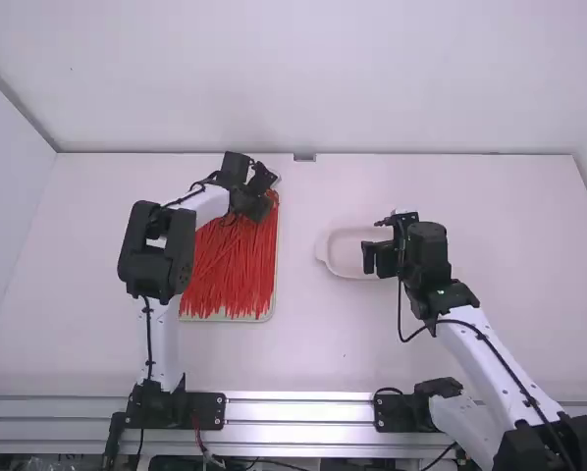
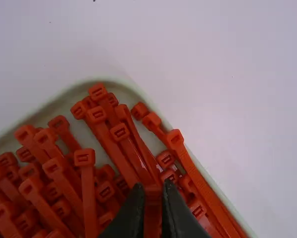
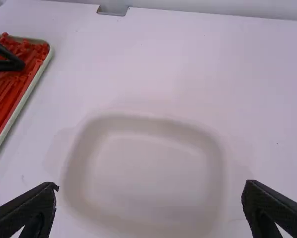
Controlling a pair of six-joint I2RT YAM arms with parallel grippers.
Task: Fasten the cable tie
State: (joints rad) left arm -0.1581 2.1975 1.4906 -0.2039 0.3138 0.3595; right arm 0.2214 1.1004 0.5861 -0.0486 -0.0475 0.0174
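Pinching one red cable tie (image 2: 152, 214) between its narrowed fingers, the left pincer (image 2: 152, 187) sits in the heap of cable ties (image 2: 89, 163) at the far end of a pale tray (image 2: 54, 106), left of the worktop's (image 1: 451, 196) middle. The right pincer (image 3: 149, 191) hangs spread wide above a white dish (image 3: 143, 163), right of the middle, well apart from the tray.
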